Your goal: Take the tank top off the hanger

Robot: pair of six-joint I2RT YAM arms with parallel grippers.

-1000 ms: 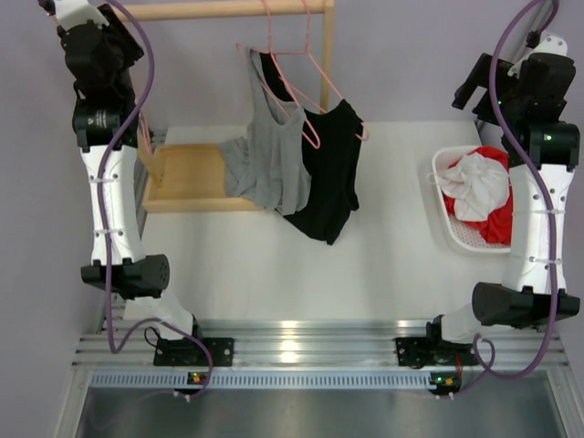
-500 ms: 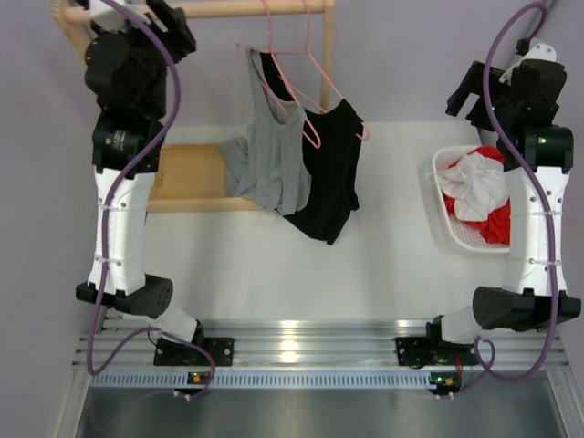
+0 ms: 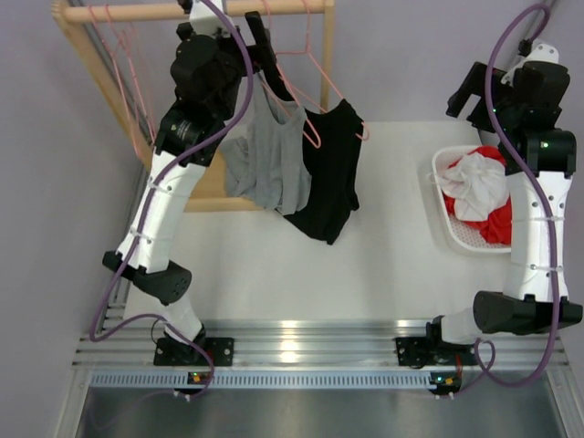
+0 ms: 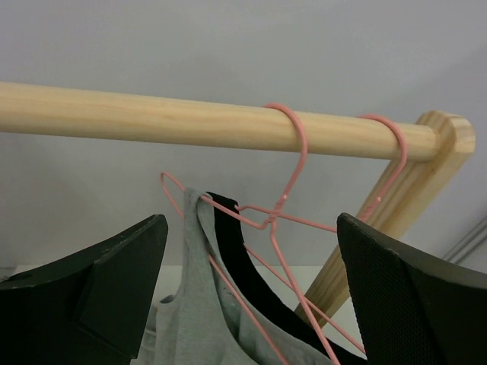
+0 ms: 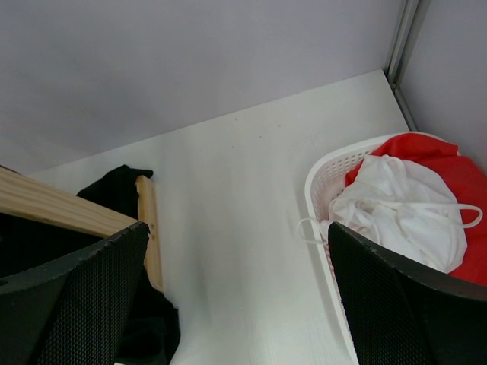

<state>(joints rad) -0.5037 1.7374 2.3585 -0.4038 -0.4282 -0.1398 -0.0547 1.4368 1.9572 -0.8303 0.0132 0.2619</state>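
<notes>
The left claw [image 4: 247,251] has swung over to the gray tank top [image 4: 186,327] on its hanger [image 4: 283,199], spread wide, ready to grasp.

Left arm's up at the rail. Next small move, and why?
Probably ease the left gripper forward and down onto the shoulder strap of the gray tank top, then close. The gripper's open fingers flank that strap where it drapes over the pink hanger under the wooden rail, touching nothing yet. The right gripper is open, off by the laundry basket.
</notes>
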